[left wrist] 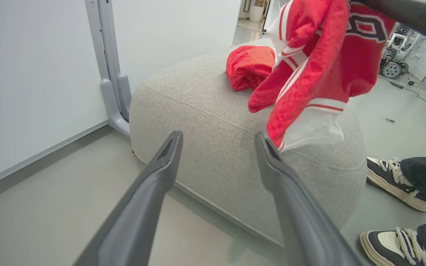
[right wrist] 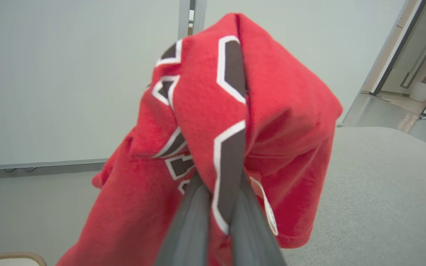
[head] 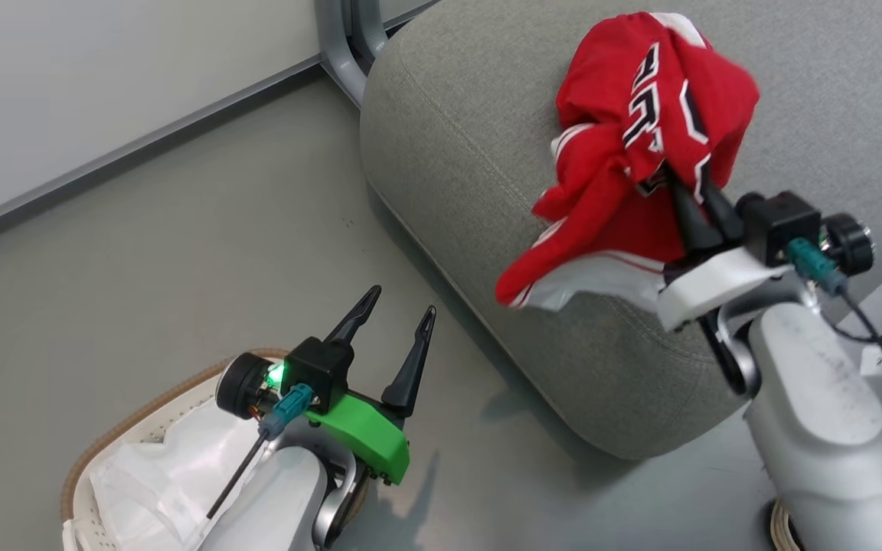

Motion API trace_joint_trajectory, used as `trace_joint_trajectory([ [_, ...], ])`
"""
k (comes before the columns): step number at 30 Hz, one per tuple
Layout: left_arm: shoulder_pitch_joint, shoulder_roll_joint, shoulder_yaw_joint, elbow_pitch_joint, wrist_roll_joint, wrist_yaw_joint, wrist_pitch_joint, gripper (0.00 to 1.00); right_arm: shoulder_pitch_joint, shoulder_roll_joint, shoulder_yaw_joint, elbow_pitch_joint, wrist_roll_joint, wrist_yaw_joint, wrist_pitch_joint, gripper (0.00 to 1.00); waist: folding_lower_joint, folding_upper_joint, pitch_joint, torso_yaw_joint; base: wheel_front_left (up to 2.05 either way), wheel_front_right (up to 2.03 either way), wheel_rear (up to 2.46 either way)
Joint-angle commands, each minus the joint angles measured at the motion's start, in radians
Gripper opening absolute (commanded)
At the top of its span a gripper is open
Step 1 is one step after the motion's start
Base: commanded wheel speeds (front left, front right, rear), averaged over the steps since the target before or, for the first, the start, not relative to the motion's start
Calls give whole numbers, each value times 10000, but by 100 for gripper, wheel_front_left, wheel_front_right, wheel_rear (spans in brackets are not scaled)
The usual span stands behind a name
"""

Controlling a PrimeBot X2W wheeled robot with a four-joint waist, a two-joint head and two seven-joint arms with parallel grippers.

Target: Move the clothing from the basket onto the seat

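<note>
Writing: jersey [head: 640,138] has black white-edged block letters, but it is folded and bunched, so only letter fragments show and no whole word is readable in the head view or the right wrist view [right wrist: 216,129]. No other labels are legible. Right gripper [head: 697,210] is raised over the seat [head: 487,153], its fingers pinched together on a fold of the jersey with the tips buried in cloth; the arm reaches in from the seat's near right side. The jersey hangs from it above the seat's near edge, white hem lowest; cannot tell if it touches the seat. A red bundle [left wrist: 248,68] lies on the seat top, beyond the hanging jersey. Left gripper [head: 401,306] is raised well above the floor beside the seat's front, fingers spread wide, nothing between them, pointing toward the seat. The basket [head: 142,413] is on the floor well short of the seat, under the left arm, white liner [head: 158,474] showing. Two shoes [left wrist: 394,181] stand on the floor at the seat's right side.
</note>
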Motion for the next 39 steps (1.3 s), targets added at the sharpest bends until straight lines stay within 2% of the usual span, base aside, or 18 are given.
trace_joint_trajectory([
  [1,133,130,36,-53,66,-57,4,100,-395,-191,-166,151,-87,-14,-23,0,0,-1,353,197,0,0,0],
  [12,-408,988,-40,-222,155,-74,5,100,-3505,-1356,-2217,1572,-1277,-14,-23,0,0,-1,1982,1335,0,0,0],
  [18,-692,1288,-73,-412,65,-79,5,100,-4577,-1858,-3935,2561,-2153,-14,-23,0,0,-1,2764,1949,0,0,0],
  [25,-940,1624,-229,-548,-14,-81,5,100,-5185,-1800,-6474,3569,-3549,-14,-14,0,0,-1,3624,2620,0,0,0],
  [30,-1133,1850,-135,-629,-68,-82,5,100,-5469,-1569,-7717,4143,-4402,-14,-15,0,0,-1,4069,2943,0,0,0],
  [31,-1153,1865,-114,-656,-85,-82,5,100,-5523,-1471,-7912,4292,-4542,-14,-16,14,0,-1,4129,2969,0,0,0],
  [32,-1159,1881,-99,-681,-80,-82,5,100,-5549,-1379,-8087,4364,-4683,-14,-17,44,0,-1,4179,2991,0,0,0],
  [33,-1159,1889,-100,-692,-72,-82,5,100,-5545,-1299,-8169,4376,-4800,-14,-18,85,0,-1,4205,3000,0,0,0],
  [34,-1164,1892,-97,-691,-69,-82,5,100,-5489,-1178,-8302,4371,-4899,-14,-18,100,0,-1,4229,3009,0,0,0],
  [39,-1201,1798,-48,-633,-63,-82,5,100,-4766,-669,-8843,3915,-4993,-14,-18,100,0,-1,4107,2985,0,0,0],
])
